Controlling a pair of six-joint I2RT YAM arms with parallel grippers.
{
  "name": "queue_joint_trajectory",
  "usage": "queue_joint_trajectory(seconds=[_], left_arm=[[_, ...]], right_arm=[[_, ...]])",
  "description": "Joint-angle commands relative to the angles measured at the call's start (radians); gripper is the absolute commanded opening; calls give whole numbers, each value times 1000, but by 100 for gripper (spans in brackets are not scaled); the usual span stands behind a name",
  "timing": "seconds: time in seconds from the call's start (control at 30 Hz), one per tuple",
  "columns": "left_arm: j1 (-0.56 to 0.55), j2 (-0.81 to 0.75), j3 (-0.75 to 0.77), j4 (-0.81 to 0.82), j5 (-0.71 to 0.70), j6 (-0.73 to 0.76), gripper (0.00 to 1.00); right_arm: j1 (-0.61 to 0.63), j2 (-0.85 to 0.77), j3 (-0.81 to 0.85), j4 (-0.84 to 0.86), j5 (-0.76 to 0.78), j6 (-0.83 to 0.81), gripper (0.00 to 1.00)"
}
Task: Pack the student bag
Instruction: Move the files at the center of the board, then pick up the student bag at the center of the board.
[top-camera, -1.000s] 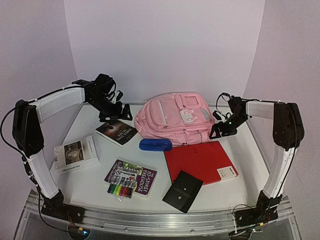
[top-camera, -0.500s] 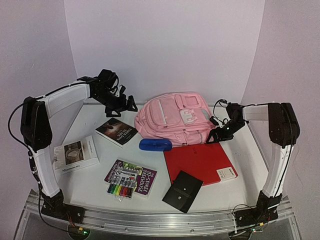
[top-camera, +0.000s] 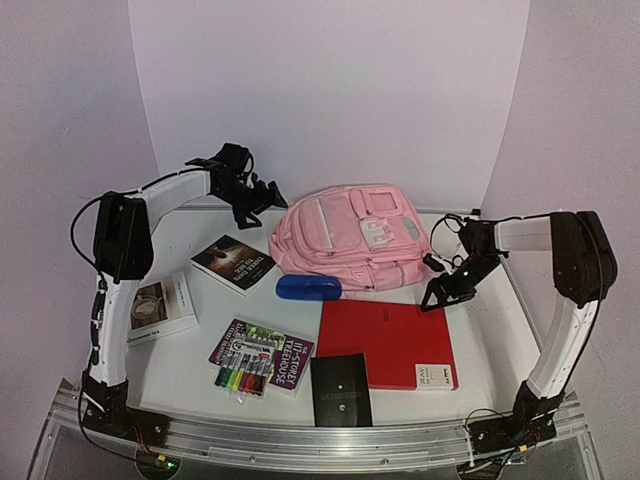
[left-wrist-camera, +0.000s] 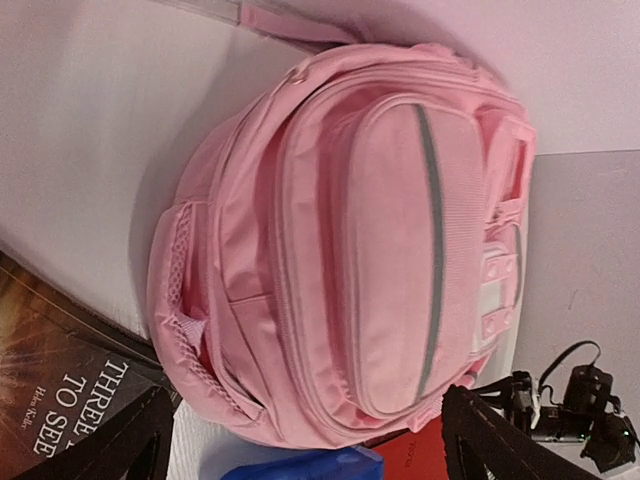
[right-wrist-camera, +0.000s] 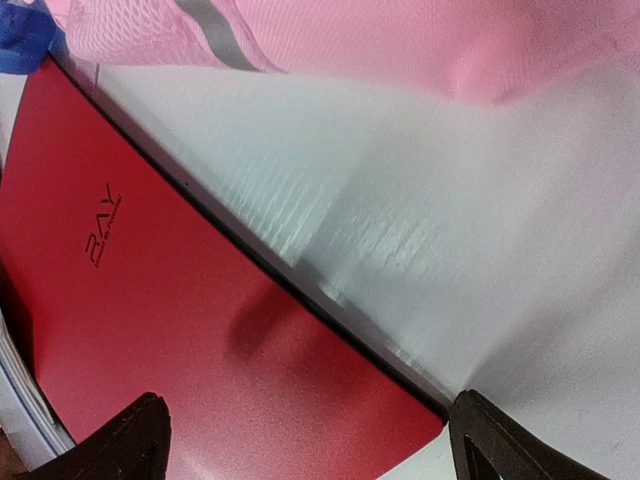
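Note:
The student bag (top-camera: 350, 235), a large pink backpack with grey trim, lies flat at the back middle of the table. It fills the left wrist view (left-wrist-camera: 380, 250). My left gripper (top-camera: 258, 195) hovers open by the bag's far left corner, with nothing between its fingers (left-wrist-camera: 120, 440). My right gripper (top-camera: 442, 290) is open and low over the far right corner of a red notebook (top-camera: 385, 340), just right of the bag. The right wrist view shows that notebook corner (right-wrist-camera: 150, 300) between the spread jaws (right-wrist-camera: 305, 410), which hold nothing, and the bag's pink edge (right-wrist-camera: 350, 40) above.
A blue case (top-camera: 308, 287) lies against the bag's front edge. A dark book (top-camera: 233, 262) and a white box (top-camera: 155, 310) are on the left. A marker set on a purple book (top-camera: 262, 358) and a black wallet (top-camera: 340, 390) sit near the front edge.
The red notebook and the black wallet have shifted left and toward the front, now lying squarer. My right gripper dropped toward the notebook's corner. My left gripper moved right, toward the back wall.

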Motion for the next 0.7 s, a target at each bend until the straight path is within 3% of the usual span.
queue_joint_trajectory(seconds=[0.0, 0.2, 0.47, 0.67], left_arm=[[-4, -5, -47, 8, -65, -63, 88], [-10, 11, -120, 12, -97, -94, 76], [-26, 124, -1, -8, -28, -98, 62], [-43, 173, 54, 12, 13, -129, 62]], right_arm=[[6, -66, 60, -30, 6, 96, 98], [5, 7, 167, 49, -4, 215, 98], [6, 139, 252, 105, -65, 270, 98], [7, 170, 271, 107, -76, 261, 98]])
